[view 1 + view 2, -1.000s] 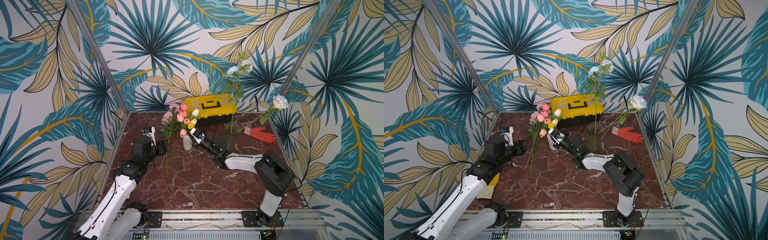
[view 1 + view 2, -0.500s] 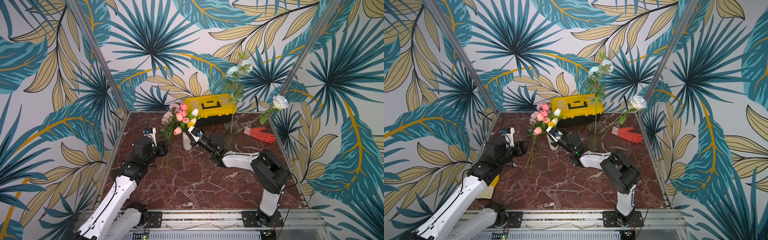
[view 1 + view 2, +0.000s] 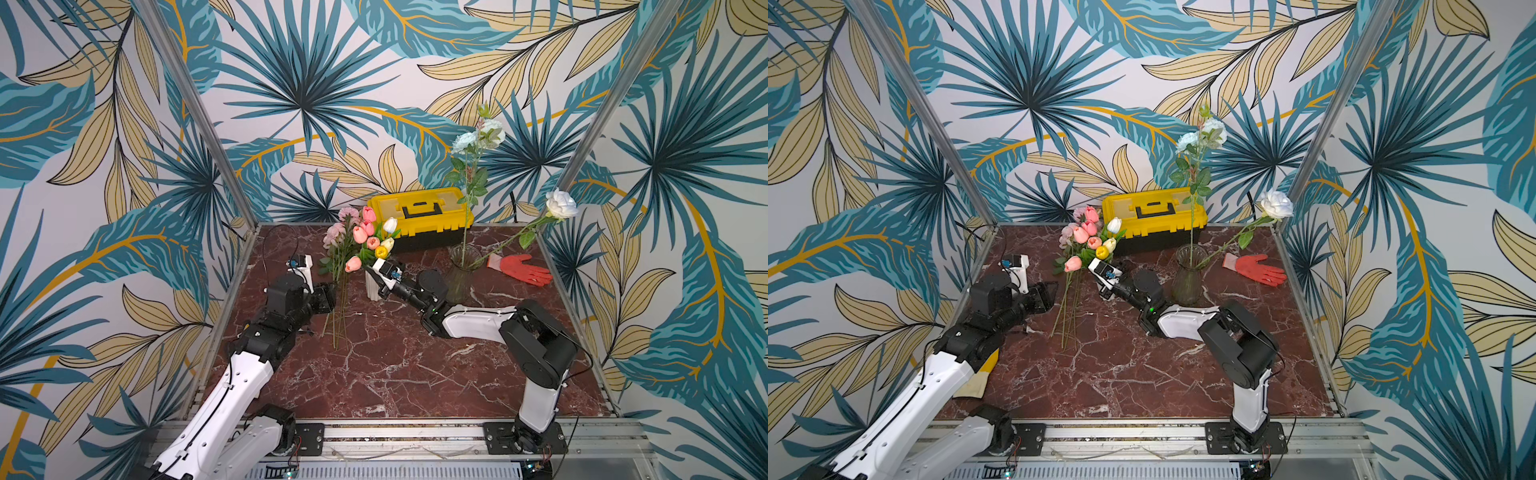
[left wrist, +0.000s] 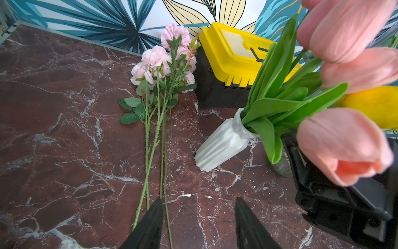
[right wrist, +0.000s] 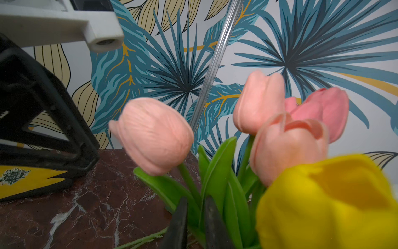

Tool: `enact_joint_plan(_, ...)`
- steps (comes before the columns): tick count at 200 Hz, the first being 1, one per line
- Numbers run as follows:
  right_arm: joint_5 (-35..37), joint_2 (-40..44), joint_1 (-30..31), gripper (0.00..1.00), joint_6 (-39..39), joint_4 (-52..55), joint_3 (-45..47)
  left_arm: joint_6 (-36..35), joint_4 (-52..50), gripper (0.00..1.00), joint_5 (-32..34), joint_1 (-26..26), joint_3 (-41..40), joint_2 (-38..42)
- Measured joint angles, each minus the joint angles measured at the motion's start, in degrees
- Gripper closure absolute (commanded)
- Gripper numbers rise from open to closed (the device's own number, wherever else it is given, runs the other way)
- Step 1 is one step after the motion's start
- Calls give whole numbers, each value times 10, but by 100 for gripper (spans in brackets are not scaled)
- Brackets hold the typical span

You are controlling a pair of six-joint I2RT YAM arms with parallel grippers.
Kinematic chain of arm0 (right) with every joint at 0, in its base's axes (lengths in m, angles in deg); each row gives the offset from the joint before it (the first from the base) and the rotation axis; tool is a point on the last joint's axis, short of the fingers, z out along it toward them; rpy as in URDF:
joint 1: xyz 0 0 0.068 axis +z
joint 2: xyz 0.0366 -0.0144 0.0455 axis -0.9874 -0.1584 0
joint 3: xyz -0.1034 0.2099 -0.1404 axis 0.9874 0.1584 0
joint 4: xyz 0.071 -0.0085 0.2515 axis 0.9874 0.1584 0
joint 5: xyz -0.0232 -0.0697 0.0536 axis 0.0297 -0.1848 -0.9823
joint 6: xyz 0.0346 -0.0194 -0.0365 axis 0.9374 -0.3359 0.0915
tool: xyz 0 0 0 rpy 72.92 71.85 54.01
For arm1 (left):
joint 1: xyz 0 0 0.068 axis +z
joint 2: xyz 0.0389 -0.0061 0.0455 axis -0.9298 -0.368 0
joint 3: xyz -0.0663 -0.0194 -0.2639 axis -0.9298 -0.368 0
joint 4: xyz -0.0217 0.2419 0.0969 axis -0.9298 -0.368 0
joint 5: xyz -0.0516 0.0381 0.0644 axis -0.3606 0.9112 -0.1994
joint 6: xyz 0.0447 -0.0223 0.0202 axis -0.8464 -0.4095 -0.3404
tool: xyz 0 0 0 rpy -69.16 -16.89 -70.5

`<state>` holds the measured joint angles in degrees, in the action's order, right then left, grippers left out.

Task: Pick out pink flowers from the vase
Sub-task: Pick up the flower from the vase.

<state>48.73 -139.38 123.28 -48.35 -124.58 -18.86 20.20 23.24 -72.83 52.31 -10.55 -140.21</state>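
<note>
Presently, my tally from the remote desk, left to right:

1. Left gripper (image 4: 198, 199): jaws apart and empty, hovering over the lower stems of item 2.
2. Pale pink roses and carnation (image 3: 341, 232): out of any vase, laid flat side by side on the marble table (image 3: 395, 374). I count this part done.
3. White vase (image 4: 224, 140): stands just beside those stems and holds the pink tulips (image 3: 360, 235), mixed with yellow and white tulips (image 3: 380, 251). Several pink heads are in it, so I judge the job past halfway, with this bunch left to sort.
4. Right gripper (image 5: 195, 200): at the mouth of the white vase, jaws drawn near together about a green tulip stem. Whether they pinch it yet I cannot tell.
5. Yellow toolbox (image 3: 419, 212): against the back wall.
6. Glass vase (image 3: 459, 270): holds only pale blue flowers (image 3: 478, 133) and a white rose (image 3: 561, 203). I see nothing pink in it.
7. Red glove (image 3: 523, 270): lying flat, far right.
</note>
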Motion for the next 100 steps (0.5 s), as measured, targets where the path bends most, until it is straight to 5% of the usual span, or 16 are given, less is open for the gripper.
enact_joint_plan(100, -5, 0, 5, 77, -6, -21, 3, 0, 0, 45, 4, 0, 0, 0)
